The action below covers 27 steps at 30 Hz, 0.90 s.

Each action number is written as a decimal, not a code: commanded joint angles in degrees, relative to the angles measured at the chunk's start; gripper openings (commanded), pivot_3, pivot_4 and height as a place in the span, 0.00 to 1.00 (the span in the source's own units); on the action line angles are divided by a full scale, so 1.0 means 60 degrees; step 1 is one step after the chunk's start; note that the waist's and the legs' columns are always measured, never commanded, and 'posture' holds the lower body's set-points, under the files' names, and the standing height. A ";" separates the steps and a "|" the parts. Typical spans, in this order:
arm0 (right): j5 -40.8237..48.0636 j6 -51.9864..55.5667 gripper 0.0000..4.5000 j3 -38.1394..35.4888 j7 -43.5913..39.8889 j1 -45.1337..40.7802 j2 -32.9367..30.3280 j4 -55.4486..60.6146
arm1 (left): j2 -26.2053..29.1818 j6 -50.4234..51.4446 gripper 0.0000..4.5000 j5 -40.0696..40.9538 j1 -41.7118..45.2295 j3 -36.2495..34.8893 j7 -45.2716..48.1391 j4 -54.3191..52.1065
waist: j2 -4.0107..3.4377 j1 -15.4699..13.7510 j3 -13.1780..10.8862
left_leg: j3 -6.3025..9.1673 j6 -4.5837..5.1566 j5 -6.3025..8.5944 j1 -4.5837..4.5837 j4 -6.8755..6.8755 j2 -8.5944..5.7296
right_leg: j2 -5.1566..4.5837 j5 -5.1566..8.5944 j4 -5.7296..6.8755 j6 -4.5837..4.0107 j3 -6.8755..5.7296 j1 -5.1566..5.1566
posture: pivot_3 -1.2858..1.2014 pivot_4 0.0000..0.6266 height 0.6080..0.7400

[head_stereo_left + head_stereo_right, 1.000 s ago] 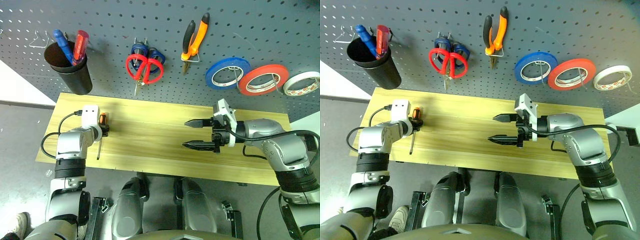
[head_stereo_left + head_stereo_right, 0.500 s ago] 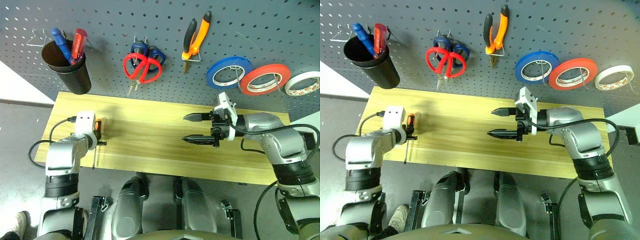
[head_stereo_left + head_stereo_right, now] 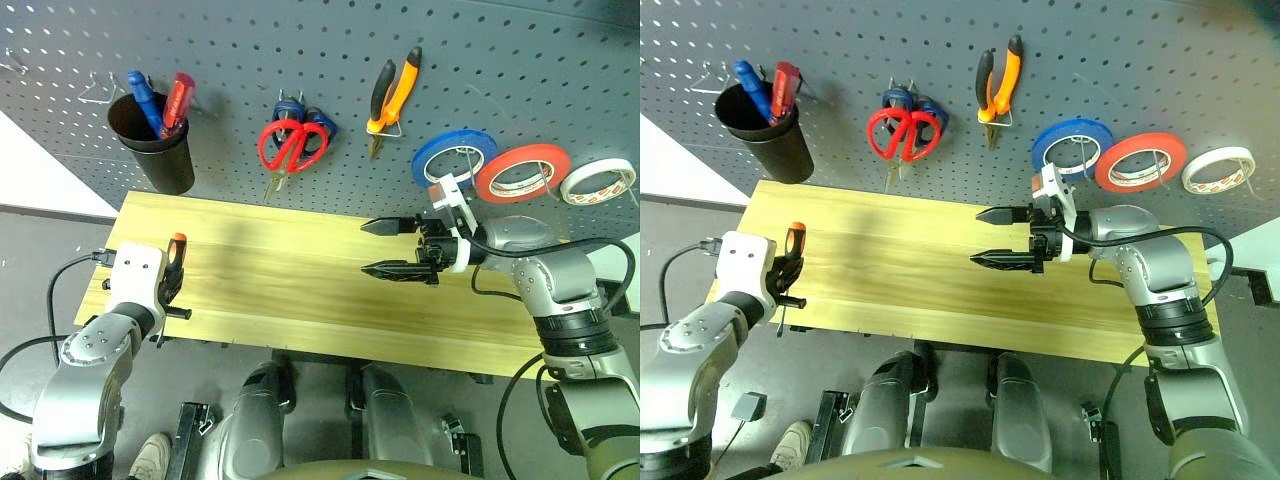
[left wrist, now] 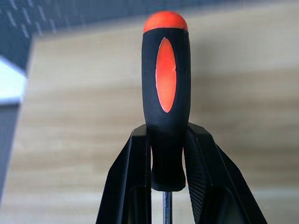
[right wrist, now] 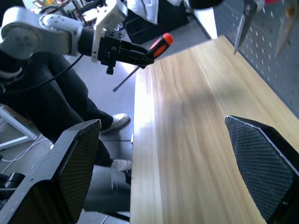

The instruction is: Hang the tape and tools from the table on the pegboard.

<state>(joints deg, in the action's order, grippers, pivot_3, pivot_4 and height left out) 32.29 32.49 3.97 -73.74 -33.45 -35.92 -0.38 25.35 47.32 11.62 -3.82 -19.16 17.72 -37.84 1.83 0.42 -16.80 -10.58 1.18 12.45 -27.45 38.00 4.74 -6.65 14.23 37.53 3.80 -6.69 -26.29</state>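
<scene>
The orange-and-black screwdriver [image 4: 166, 98] is now lifted clear of the wooden table [image 3: 300, 290], at lower left of the frame, clamped at its handle by the left gripper [image 3: 168, 290]. The right gripper [image 3: 392, 247] is held spread and empty at centre. Only delivery to the black cup [image 3: 158, 150] on the pegboard [image 3: 300, 50], upper left, is judged outstanding.

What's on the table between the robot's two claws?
Nothing: bare table between the left gripper, holding the screwdriver, and the open right gripper, in both eye views.
</scene>
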 commanded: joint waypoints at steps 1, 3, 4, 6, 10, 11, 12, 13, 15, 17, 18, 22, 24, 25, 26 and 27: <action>0.0086 -0.0199 1.00 -0.0202 -0.0161 -0.0153 -0.0034 -0.0009 | 0.0049 -0.1283 0.14 0.0483 0.0058 -0.0802 0.0432 -0.0544 | -0.0002 0.0013 0.0154 | -0.0002 0.0001 0.0000 -0.0001 0.0000 -0.0001 | 0.0009 -0.0010 -0.0016 0.0006 0.0000 0.0004 | 0.55 0.23 0.95; 0.0106 -0.0195 1.00 -0.0209 -0.0180 -0.0181 -0.0039 -0.0004 | 0.0236 -0.1688 0.14 0.0611 0.0197 -0.1062 0.0577 -0.0512 | 0.0001 0.0022 0.0269 | -0.0004 0.0003 0.0000 0.0000 0.0000 0.0000 | 0.0019 -0.0031 -0.0046 0.0014 0.0003 0.0014 | 0.55 0.22 0.95; 0.0119 -0.0188 1.00 -0.0213 -0.0188 -0.0201 -0.0032 -0.0001 | 0.0293 -0.1847 0.14 0.0651 0.0314 -0.1162 0.0572 -0.0469 | 0.0004 0.0022 0.0317 | -0.0005 0.0006 -0.0001 0.0000 0.0000 0.0000 | 0.0021 -0.0038 -0.0052 0.0015 0.0004 0.0016 | 0.55 0.21 0.95; 0.0207 -0.0132 1.00 -0.0283 -0.0211 -0.0254 -0.0025 0.0008 | 0.0370 -0.1971 0.14 0.0925 0.0783 -0.1345 0.0567 -0.0495 | 0.0004 -0.0001 0.0397 | -0.0007 0.0014 -0.0006 -0.0001 0.0001 0.0000 | 0.0025 -0.0043 -0.0052 0.0017 0.0005 0.0017 | 0.55 0.21 0.95; 0.0316 -0.0065 1.00 -0.0373 -0.0290 -0.0331 -0.0085 0.0024 | 0.0596 -0.2030 0.14 0.1489 0.1765 -0.1551 0.0545 -0.0818 | 0.0006 -0.0097 0.0550 | -0.0010 0.0029 -0.0016 -0.0001 0.0003 -0.0003 | 0.0032 -0.0045 -0.0051 0.0019 0.0004 0.0022 | 0.55 0.18 0.95; 0.0348 -0.0062 1.00 -0.0396 -0.0304 -0.0358 -0.0090 0.0020 | 0.0637 -0.1999 0.14 0.1610 0.1901 -0.1608 0.0517 -0.0944 | 0.0007 -0.0106 0.0571 | -0.0012 0.0049 -0.0028 0.0000 0.0004 -0.0007 | 0.0036 -0.0046 -0.0051 0.0019 0.0004 0.0024 | 0.55 0.18 0.95; 0.0373 -0.0055 1.00 -0.0413 -0.0316 -0.0390 -0.0093 0.0008 | 0.0639 -0.1885 0.14 0.1773 0.2049 -0.1701 0.0405 -0.1077 | 0.0003 -0.0115 0.0607 | -0.0017 0.0051 -0.0029 0.0000 0.0007 -0.0012 | 0.0043 -0.0046 -0.0052 0.0020 0.0006 0.0024 | 0.55 0.17 0.95; 0.0390 -0.0045 1.00 -0.0429 -0.0327 -0.0415 -0.0094 0.0001 | 0.0661 -0.1807 0.14 0.1897 0.2172 -0.1774 0.0305 -0.1176 | 0.0000 -0.0129 0.0634 | -0.0020 0.0053 -0.0031 0.0001 0.0007 -0.0013 | 0.0046 -0.0046 -0.0051 0.0020 0.0008 0.0024 | 0.55 0.17 0.95; 0.0392 -0.0060 1.00 -0.0453 -0.0332 -0.0437 -0.0078 0.0000 | 0.0785 -0.1683 0.14 0.2111 0.2419 -0.1887 0.0185 -0.1285 | -0.0001 -0.0172 0.0672 | -0.0020 0.0055 -0.0033 0.0006 0.0009 -0.0010 | 0.0060 -0.0046 -0.0049 0.0020 0.0008 0.0030 | 0.55 0.17 0.95; 0.0419 -0.0040 1.00 -0.0473 -0.0306 -0.0439 -0.0060 0.0028 | 0.0980 -0.1574 0.14 0.2239 0.2770 -0.1944 0.0030 -0.1286 | -0.0005 -0.0195 0.0725 | -0.0024 0.0053 -0.0034 0.0011 0.0021 -0.0002 | 0.0082 -0.0046 -0.0047 0.0020 0.0004 0.0046 | 0.55 0.16 0.95; 0.0433 -0.0036 1.00 -0.0474 -0.0293 -0.0436 -0.0057 0.0041 | 0.1106 -0.1521 0.14 0.2282 0.2940 -0.1933 -0.0031 -0.1258 | -0.0003 -0.0199 0.0747 | -0.0024 0.0052 -0.0035 0.0011 0.0022 0.0002 | 0.0089 -0.0047 -0.0048 0.0019 0.0004 0.0047 | 0.55 0.16 0.95; 0.0502 -0.0051 1.00 -0.0524 -0.0149 -0.0507 0.0024 0.0039 | 0.1521 -0.1440 0.14 0.2267 0.3819 -0.1661 -0.0282 -0.0842 | 0.0003 -0.0202 0.0849 | -0.0012 0.0044 -0.0038 0.0021 0.0032 0.0006 | 0.0102 -0.0047 -0.0050 0.0018 0.0003 0.0072 | 0.55 0.15 0.95; 0.0515 -0.0123 1.00 -0.0569 -0.0022 -0.0596 0.0103 0.0005 | 0.1716 -0.1701 0.14 0.2095 0.4281 -0.1457 -0.0269 -0.0371 | -0.0004 -0.0198 0.0889 | -0.0010 0.0044 -0.0038 0.0022 0.0032 0.0006 | 0.0103 -0.0047 -0.0052 0.0018 0.0002 0.0075 | 0.54 0.14 0.95; 0.0540 -0.0131 1.00 -0.0608 0.0060 -0.0658 0.0164 -0.0018 | 0.1797 -0.1998 0.14 0.1918 0.4540 -0.1306 -0.0226 0.0017 | -0.0001 -0.0198 0.0897 | -0.0011 0.0044 -0.0038 0.0029 0.0032 0.0006 | 0.0103 -0.0047 -0.0050 0.0018 0.0003 0.0080 | 0.54 0.14 0.95; 0.0552 -0.0136 1.00 -0.0637 0.0117 -0.0707 0.0216 -0.0033 | 0.1837 -0.2257 0.14 0.1790 0.4765 -0.1173 -0.0192 0.0380 | -0.0005 -0.0190 0.0905 | -0.0010 0.0043 -0.0038 0.0031 0.0032 0.0011 | 0.0111 -0.0048 -0.0049 0.0018 0.0002 0.0083 | 0.54 0.14 0.95; 0.0538 -0.0170 1.00 -0.0657 0.0190 -0.0756 0.0281 -0.0035 | 0.1800 -0.2663 0.14 0.1620 0.5113 -0.0985 -0.0185 0.0887 | -0.0008 -0.0195 0.0918 | -0.0010 0.0041 -0.0040 0.0035 0.0032 0.0013 | 0.0114 -0.0048 -0.0046 0.0017 0.0002 0.0083 | 0.54 0.14 0.95</action>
<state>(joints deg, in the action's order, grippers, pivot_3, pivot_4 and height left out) 34.20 32.16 1.89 -73.23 -36.35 -34.63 -1.34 35.47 35.76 23.33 24.42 -25.73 16.54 -34.96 1.78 -0.75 -11.29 -10.64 1.39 12.19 -27.23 38.19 4.82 -5.94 13.94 37.27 3.90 -6.68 -25.79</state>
